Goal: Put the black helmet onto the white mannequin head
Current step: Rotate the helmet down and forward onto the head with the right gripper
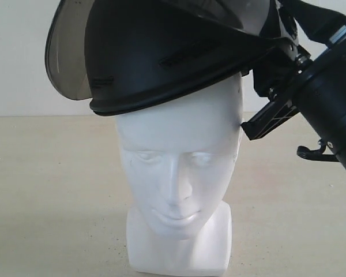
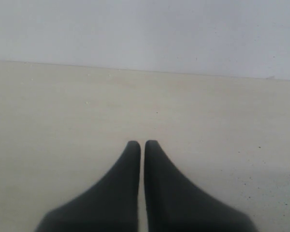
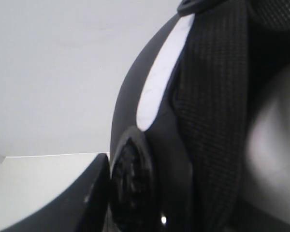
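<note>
Your black helmet (image 1: 161,57) sits tilted atop the white mannequin head (image 1: 179,167) — lower its raised rim evenly. Whether the right gripper (image 1: 266,92) clamps it, I cannot tell — left gripper (image 2: 142,145) closed, empty.

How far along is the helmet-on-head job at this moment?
Done: the black helmet is up on the white mannequin head, crown covered. In hand: the right pincer is at its raised rim; grip unclear. Remaining: the helmet sits tilted, so level it and let go. The left pincer is shut, holding nothing.
</note>
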### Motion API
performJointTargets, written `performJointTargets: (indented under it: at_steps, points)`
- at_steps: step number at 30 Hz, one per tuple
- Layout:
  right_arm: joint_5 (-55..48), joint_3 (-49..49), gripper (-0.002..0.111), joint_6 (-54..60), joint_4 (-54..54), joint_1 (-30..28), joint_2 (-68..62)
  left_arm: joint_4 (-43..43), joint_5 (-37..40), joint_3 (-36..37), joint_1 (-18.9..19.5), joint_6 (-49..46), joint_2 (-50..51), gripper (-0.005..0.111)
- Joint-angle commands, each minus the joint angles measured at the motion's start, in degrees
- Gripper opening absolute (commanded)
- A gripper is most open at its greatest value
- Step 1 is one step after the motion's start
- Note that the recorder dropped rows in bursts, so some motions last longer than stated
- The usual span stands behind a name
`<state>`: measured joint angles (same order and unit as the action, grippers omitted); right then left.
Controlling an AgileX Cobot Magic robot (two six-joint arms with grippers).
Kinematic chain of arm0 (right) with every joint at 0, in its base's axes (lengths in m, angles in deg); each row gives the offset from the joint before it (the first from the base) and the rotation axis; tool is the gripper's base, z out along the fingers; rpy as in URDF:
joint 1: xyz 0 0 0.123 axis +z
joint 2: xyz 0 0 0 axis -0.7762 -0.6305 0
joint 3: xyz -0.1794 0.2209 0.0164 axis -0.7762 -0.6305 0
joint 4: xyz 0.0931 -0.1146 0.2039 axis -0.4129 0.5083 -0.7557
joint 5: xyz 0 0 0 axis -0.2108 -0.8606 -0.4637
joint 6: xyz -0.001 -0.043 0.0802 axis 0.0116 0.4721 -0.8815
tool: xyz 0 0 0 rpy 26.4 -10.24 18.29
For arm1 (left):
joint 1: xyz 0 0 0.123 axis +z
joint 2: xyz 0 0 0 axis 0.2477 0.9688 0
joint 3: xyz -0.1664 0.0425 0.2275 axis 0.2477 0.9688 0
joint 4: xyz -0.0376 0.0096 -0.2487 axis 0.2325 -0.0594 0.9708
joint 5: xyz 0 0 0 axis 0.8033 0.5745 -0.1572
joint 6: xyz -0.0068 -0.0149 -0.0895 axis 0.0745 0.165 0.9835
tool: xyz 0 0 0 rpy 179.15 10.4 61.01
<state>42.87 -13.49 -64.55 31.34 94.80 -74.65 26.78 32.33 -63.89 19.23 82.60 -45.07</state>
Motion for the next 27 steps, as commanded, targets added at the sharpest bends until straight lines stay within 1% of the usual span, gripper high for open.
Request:
performJointTargets:
  at_steps: [1,6,14,19,27]
  points:
    - [1.4,-0.3,0.0,1.5,0.0,2.2,1.0,-0.3,-0.1,0.2,0.2,-0.1,-0.1,0.004]
    - [1.4,-0.3,0.0,3.7,-3.9,4.7,1.0,-0.3,-0.1,0.2,0.2,-0.1,-0.1,0.004]
    - [1.4,-1.0,0.0,4.1,-6.9,4.8,1.0,-0.3,-0.1,0.2,0.2,-0.1,-0.1,0.004]
    - [1.4,-2.6,0.0,4.1,-6.9,5.3,2.1,-0.3,-0.1,0.2,0.2,-0.1,-0.1,0.004]
    - [1.4,-8.0,0.0,6.7,-9.6,5.3,7.1,-0.3,-0.1,0.2,0.2,-0.1,-0.1,0.004]
